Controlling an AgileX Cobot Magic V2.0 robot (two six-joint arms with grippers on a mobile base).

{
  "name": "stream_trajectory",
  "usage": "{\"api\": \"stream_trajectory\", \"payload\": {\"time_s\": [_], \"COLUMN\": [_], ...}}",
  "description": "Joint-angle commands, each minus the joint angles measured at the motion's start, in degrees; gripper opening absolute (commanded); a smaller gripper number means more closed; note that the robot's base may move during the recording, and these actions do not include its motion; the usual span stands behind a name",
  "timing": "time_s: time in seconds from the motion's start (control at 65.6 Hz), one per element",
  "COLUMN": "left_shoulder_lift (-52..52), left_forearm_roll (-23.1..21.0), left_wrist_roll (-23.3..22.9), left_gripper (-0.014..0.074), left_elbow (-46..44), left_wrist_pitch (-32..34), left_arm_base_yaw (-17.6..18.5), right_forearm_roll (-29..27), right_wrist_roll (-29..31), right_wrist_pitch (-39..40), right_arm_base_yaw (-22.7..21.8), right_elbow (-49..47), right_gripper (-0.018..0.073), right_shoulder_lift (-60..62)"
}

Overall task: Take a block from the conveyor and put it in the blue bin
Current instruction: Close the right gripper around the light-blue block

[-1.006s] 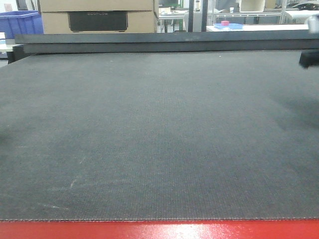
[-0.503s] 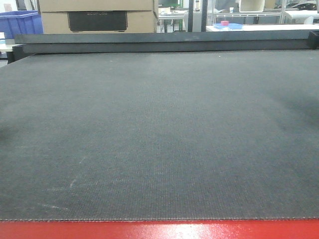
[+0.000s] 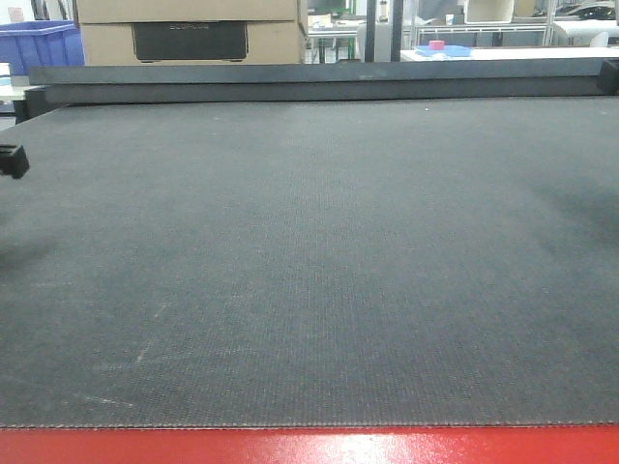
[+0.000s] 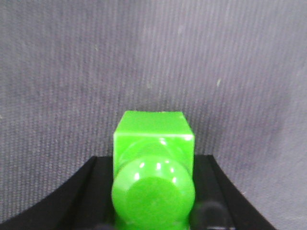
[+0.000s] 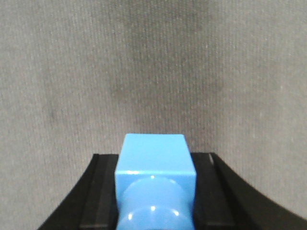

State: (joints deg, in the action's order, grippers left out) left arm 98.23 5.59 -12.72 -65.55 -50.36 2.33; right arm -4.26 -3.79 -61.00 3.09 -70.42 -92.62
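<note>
In the left wrist view, my left gripper (image 4: 153, 165) is shut on a glossy green block (image 4: 153, 134), held between black fingers (image 4: 88, 191) above the conveyor (image 4: 153, 57). In the right wrist view, my right gripper (image 5: 154, 165) is shut on a light blue block (image 5: 154, 153) between its black fingers (image 5: 218, 191), over the grey belt (image 5: 153, 62). The front view shows the wide dark conveyor (image 3: 309, 261) with only a black tip of the left gripper (image 3: 12, 160) at the left edge and a bit of the right gripper (image 3: 609, 75) at the right edge. A blue bin (image 3: 39, 43) stands far back left.
The belt's red frame (image 3: 309, 447) runs along the near edge and a dark rail (image 3: 309, 82) along the far one. Behind it are cardboard boxes (image 3: 189, 34) and a distant table with a blue tray (image 3: 443, 49) holding something pink.
In the front view, the right gripper's black tip has risen and slid almost out at the right edge. The left gripper's tip has come into view at the left edge.
</note>
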Motion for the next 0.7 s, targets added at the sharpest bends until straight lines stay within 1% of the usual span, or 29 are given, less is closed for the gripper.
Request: {"api": "stream_trajectory", "payload": {"time_s": [0.0,0.091,0.183,0.259,0.411,0.488,0.518,0.564,0.686], "left_shoulder_lift": [-0.8,-2.7,-5.9,-9.6,-19.6,-25.9,-27.5,-30.9,-38.5], "left_forearm_roll": [0.2,0.2,0.2,0.2,0.2,0.2,0.2,0.2,0.2], "left_wrist_roll": [-0.9,-0.9,-0.8,-0.4,2.4,3.0,3.4,3.6,3.7], "left_gripper": [-0.0111,-0.0111,-0.0111,-0.0111,-0.0111,-0.0111,-0.0111,-0.0111,-0.0111], "left_elbow": [-1.7,-1.9,-1.8,-0.3,7.4,12.9,15.0,18.0,26.4], "left_wrist_pitch": [-2.4,-2.5,-2.1,0.6,11.0,18.7,20.6,24.7,32.6], "left_arm_base_yaw": [0.3,0.3,0.3,0.4,0.4,0.4,0.4,0.4,0.4], "right_forearm_roll": [0.2,0.2,0.2,0.2,0.2,0.2,0.2,0.2,0.2], "right_wrist_roll": [0.5,1.8,3.8,4.4,5.1,5.1,5.1,5.1,5.1], "right_wrist_pitch": [-0.8,-0.3,2.2,5.7,16.7,23.0,25.1,28.4,35.8], "right_arm_base_yaw": [-0.1,-0.1,-0.1,-0.1,-0.1,-0.1,-0.1,-0.1,-0.1], "right_elbow": [-0.2,-0.2,0.5,2.7,12.0,17.7,20.6,24.0,32.9], "right_gripper": [-0.0162,-0.0162,-0.0162,-0.0162,-0.0162,-0.0162,-0.0162,-0.0162,-0.0162], "right_shoulder_lift": [2.1,4.0,6.6,9.4,16.9,20.8,22.8,25.4,32.9]}}
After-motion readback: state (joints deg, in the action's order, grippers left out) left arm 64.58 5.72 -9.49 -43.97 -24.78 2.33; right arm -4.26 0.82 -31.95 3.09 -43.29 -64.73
